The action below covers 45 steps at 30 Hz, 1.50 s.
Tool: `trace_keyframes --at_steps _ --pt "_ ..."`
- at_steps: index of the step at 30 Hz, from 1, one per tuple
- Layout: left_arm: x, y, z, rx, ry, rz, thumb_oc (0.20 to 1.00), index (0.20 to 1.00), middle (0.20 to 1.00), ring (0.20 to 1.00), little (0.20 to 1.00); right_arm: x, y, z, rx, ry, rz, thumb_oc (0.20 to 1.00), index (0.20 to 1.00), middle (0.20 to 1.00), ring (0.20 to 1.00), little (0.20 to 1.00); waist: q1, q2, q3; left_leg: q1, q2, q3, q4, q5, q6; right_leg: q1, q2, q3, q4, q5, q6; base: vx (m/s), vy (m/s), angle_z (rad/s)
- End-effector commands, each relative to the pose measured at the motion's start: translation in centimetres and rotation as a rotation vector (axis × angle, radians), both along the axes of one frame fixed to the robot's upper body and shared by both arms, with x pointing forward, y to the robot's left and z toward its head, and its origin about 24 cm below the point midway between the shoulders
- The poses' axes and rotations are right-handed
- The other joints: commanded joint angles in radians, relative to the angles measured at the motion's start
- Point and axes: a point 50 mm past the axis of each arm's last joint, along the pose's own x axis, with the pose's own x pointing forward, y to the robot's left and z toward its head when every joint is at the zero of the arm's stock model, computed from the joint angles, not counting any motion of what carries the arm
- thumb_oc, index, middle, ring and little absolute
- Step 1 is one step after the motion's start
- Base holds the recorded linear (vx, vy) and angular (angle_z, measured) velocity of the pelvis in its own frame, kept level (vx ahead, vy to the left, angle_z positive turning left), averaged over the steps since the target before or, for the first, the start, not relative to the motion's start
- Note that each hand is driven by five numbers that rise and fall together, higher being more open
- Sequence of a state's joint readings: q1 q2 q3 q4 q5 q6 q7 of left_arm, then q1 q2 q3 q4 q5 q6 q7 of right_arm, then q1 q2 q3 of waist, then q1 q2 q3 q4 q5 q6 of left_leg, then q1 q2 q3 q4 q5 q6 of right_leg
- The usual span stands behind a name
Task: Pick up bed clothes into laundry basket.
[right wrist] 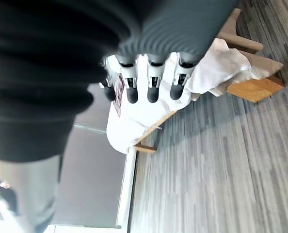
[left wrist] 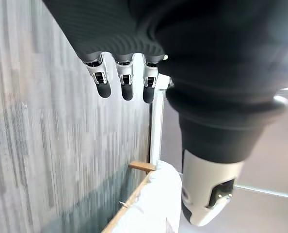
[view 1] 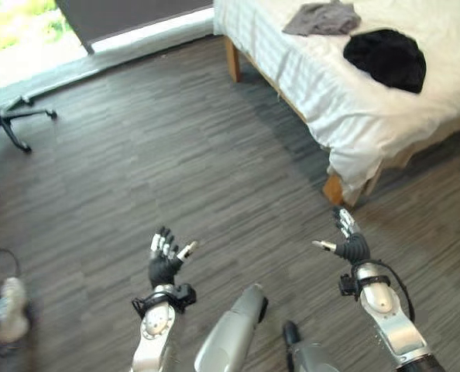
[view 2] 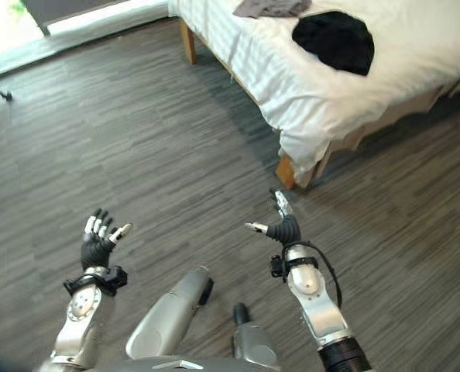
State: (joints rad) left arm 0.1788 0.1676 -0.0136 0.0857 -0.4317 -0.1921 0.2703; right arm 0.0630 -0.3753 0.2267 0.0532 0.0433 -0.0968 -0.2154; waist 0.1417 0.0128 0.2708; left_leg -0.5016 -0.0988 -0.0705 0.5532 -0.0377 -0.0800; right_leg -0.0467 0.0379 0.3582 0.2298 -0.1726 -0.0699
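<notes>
Your left robot hand (view 1: 165, 263) hangs over the wood floor (view 1: 176, 155), fingers spread wide, holding nothing. Your right robot hand (view 1: 349, 242) is also wide and empty, raised near the bed's (view 1: 346, 101) wooden corner leg (view 1: 334, 188). Both are well apart from the clothes: a black garment (view 1: 386, 58) and a grey garment (view 1: 321, 18) lie just beside each other on the white bed. An office chair base (view 1: 13, 124) stands far left.

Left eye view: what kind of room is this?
Most likely a bedroom: a bed with white sheets and wooden legs, a black garment and a grey garment lying on it, wood-look floor, an office chair by the window.
</notes>
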Motion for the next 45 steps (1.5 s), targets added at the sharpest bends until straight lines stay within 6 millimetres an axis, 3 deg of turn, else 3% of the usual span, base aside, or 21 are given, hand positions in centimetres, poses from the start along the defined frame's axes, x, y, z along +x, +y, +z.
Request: trace_keyframes --at_steps 1,2,4,5,6,8,11,13,16,19,22,25,30,31,33,34,36,39,41,43,45 --pt "0.0 2.7 2.9 0.077 -0.135 0.054 1.000 1.000 1.000 1.000 1.000 0.7 1.2 1.6 0.029 -0.096 0.020 1.000 1.000 1.000 1.000 1.000 0.090 -0.059 -0.051 0.011 0.031 0.136 -0.428 0.156 0.081 0.316 -0.010 0.059 -0.297 0.037 0.058 0.45 0.266 -0.41" --pt "0.0 2.7 2.9 0.077 -0.135 0.054 1.000 1.000 1.000 1.000 1.000 0.7 1.2 1.6 0.029 -0.095 0.020 1.000 1.000 1.000 1.000 1.000 0.092 -0.063 -0.049 0.020 0.028 0.140 -0.440 0.161 0.082 0.318 -0.015 0.060 -0.296 0.034 0.059 0.77 0.481 -0.77" --pt "0.0 2.9 2.5 0.134 -0.094 0.034 1.000 1.000 1.000 1.000 1.000 0.1 1.4 0.4 0.019 -0.049 0.012 1.000 1.000 1.000 1.000 1.000 0.093 -0.094 -0.094 0.093 0.047 0.130 -0.590 0.225 0.098 0.396 -0.135 0.025 -0.251 0.012 0.117 0.83 0.500 -0.57" --pt "0.8 2.5 2.8 0.156 -0.103 0.017 1.000 1.000 1.000 1.000 1.000 0.0 1.7 0.3 0.017 -0.049 0.026 1.000 1.000 1.000 1.000 1.000 0.074 -0.113 -0.105 0.139 0.007 0.101 -0.607 0.236 0.100 0.368 -0.158 -0.002 -0.192 0.061 0.146 0.64 0.460 0.02" --pt "1.3 2.4 3.3 0.174 -0.123 0.004 1.000 1.000 1.000 1.000 1.000 0.0 1.8 0.0 0.000 -0.040 0.030 1.000 1.000 1.000 1.000 1.000 0.054 -0.111 -0.111 0.208 -0.011 0.066 -0.629 0.231 0.104 0.254 -0.162 -0.004 -0.017 0.270 0.204 0.49 0.446 0.25" --pt "1.7 2.5 3.8 0.204 -0.130 -0.026 1.000 1.000 1.000 1.000 1.000 0.0 1.8 0.0 -0.024 -0.037 0.045 1.000 1.000 1.000 1.000 1.000 0.010 -0.077 -0.089 0.297 0.010 0.010 -0.640 0.203 0.114 0.142 -0.122 -0.010 0.224 0.398 0.179 0.34 0.349 0.29" --pt "2.1 1.9 4.0 0.234 -0.133 -0.075 1.000 1.000 1.000 1.000 1.000 0.3 1.8 0.5 -0.043 -0.072 0.034 1.000 1.000 1.000 1.000 1.000 -0.037 -0.031 -0.071 0.386 0.061 -0.035 -0.640 0.146 0.118 -0.006 -0.114 -0.093 0.347 0.329 0.144 0.40 0.263 0.87" --pt "2.3 1.7 4.1 0.237 -0.138 -0.104 1.000 1.000 1.000 1.000 1.000 0.3 1.4 0.8 -0.034 -0.091 0.009 1.000 1.000 1.000 1.000 1.000 -0.084 -0.035 -0.057 0.422 0.060 -0.068 -0.640 0.115 0.096 -0.094 -0.130 -0.199 0.272 0.222 0.132 0.47 0.111 0.33" --pt "2.6 1.5 4.4 0.235 -0.153 -0.125 1.000 1.000 1.000 1.000 1.000 0.3 0.7 1.0 -0.026 -0.099 -0.016 1.000 1.000 1.000 1.000 1.000 -0.124 -0.042 -0.052 0.459 0.042 -0.104 -0.640 0.081 0.086 -0.139 -0.074 -0.271 0.119 0.180 0.145 0.31 0.018 0.80" --pt "2.8 1.0 4.4 0.229 -0.152 -0.159 1.000 1.000 1.000 1.000 1.000 0.3 -0.2 0.8 0.017 -0.087 -0.064 1.000 1.000 1.000 1.000 1.000 -0.174 -0.079 -0.050 0.536 -0.010 -0.173 -0.640 0.020 0.080 -0.199 0.013 -0.311 -0.099 0.210 0.164 0.51 0.040 0.76" --pt "2.8 1.1 3.7 0.225 -0.121 -0.157 1.000 1.000 1.000 1.000 1.000 0.0 -0.4 0.1 0.051 -0.059 -0.080 1.000 1.000 1.000 1.000 1.000 -0.196 -0.104 -0.055 0.599 -0.022 -0.209 -0.640 -0.036 0.092 -0.190 0.025 -0.376 -0.219 0.274 0.166 0.52 -0.011 0.66" --pt "1.4 1.6 1.8 0.219 -0.029 -0.144 1.000 1.000 1.000 1.000 1.000 -1.2 -0.1 -1.0 0.064 -0.010 -0.077 1.000 1.000 1.000 1.000 1.000 -0.201 -0.149 -0.091 0.733 -0.003 -0.178 -0.640 -0.168 0.107 -0.170 0.004 -0.574 -0.297 0.339 0.164 0.62 -0.088 0.72" --pt "1.2 0.9 1.0 0.187 -0.011 -0.147 1.000 1.000 1.000 1.000 1.000 -1.1 -0.4 -1.3 0.019 0.001 -0.083 1.000 1.000 1.000 1.000 1.000 -0.219 -0.110 -0.120 0.748 0.078 -0.117 -0.499 -0.149 0.055 -0.100 0.009 -0.473 -0.296 0.316 0.140 0.47 -0.012 -0.23" --pt "1.0 1.2 1.2 0.156 -0.026 -0.148 1.000 1.000 1.000 1.000 1.000 -0.5 -0.5 -0.4 -0.013 -0.032 -0.067 1.000 1.000 1.000 1.000 1.000 -0.199 -0.093 -0.102 0.630 0.095 -0.056 -0.236 -0.052 0.016 -0.044 0.003 -0.439 -0.307 0.290 0.124 0.33 0.019 -0.49" --pt "1.1 1.4 1.7 0.162 -0.044 -0.145 1.000 1.000 1.000 1.000 1.000 0.0 -0.7 0.1 -0.034 -0.050 -0.059 1.000 1.000 1.000 1.000 1.000 -0.176 -0.105 -0.076 0.536 0.074 -0.064 -0.068 0.001 0.025 -0.011 -0.003 -0.403 -0.307 0.279 0.107 0.32 -0.006 -0.89" --pt "1.2 1.3 2.2 0.171 -0.066 -0.139 1.000 1.000 1.000 1.000 1.000 0.5 -1.1 0.7 -0.082 -0.076 -0.061 1.000 1.000 1.000 1.000 1.000 -0.130 -0.132 -0.049 0.401 0.044 -0.051 0.113 -0.018 0.060 0.048 -0.023 -0.350 -0.316 0.250 0.098 0.14 -0.022 -1.25" --pt "1.2 1.3 2.2 0.159 -0.062 -0.119 1.000 1.000 1.000 1.000 1.000 0.7 -1.1 1.0 -0.100 -0.086 -0.056 1.000 1.000 1.000 1.000 1.000 -0.106 -0.145 -0.033 0.325 0.028 -0.046 0.152 -0.049 0.077 0.075 -0.036 -0.310 -0.317 0.242 0.100 0.30 0.081 -1.16" --pt "0.6 2.0 2.1 0.157 -0.055 -0.088 1.000 1.000 1.000 1.000 1.000 0.9 -1.6 1.8 -0.142 -0.108 -0.058 1.000 1.000 1.000 1.000 1.000 -0.054 -0.147 -0.019 0.254 0.015 -0.066 -0.037 -0.067 0.083 0.115 -0.046 -0.212 -0.317 0.214 0.112 0.40 0.189 -1.49" --pt "0.6 2.0 2.3 0.177 -0.061 -0.083 1.000 1.000 1.000 1.000 1.000 0.9 -1.9 2.2 -0.179 -0.120 -0.055 1.000 1.000 1.000 1.000 1.000 -0.040 -0.127 -0.030 0.266 0.010 -0.115 -0.276 -0.022 0.065 0.134 -0.021 -0.153 -0.317 0.188 0.114 0.39 0.188 -1.11" --pt "0.6 2.0 2.1 0.179 -0.056 -0.062 1.000 1.000 1.000 1.000 1.000 1.1 -2.6 2.2 -0.224 -0.115 -0.073 1.000 1.000 1.000 1.000 1.000 -0.014 -0.093 -0.047 0.242 0.011 -0.203 -0.582 0.114 0.037 0.184 0.008 -0.069 -0.317 0.149 0.103 0.52 0.253 -0.65" --pt "0.6 2.1 1.9 0.173 -0.052 -0.054 1.000 1.000 1.000 1.000 1.000 1.1 -3.0 2.0 -0.240 -0.100 -0.082 1.000 1.000 1.000 1.000 1.000 -0.008 -0.089 -0.052 0.240 0.003 -0.203 -0.619 0.133 0.027 0.208 0.003 -0.046 -0.317 0.133 0.103 0.32 0.182 -1.06"
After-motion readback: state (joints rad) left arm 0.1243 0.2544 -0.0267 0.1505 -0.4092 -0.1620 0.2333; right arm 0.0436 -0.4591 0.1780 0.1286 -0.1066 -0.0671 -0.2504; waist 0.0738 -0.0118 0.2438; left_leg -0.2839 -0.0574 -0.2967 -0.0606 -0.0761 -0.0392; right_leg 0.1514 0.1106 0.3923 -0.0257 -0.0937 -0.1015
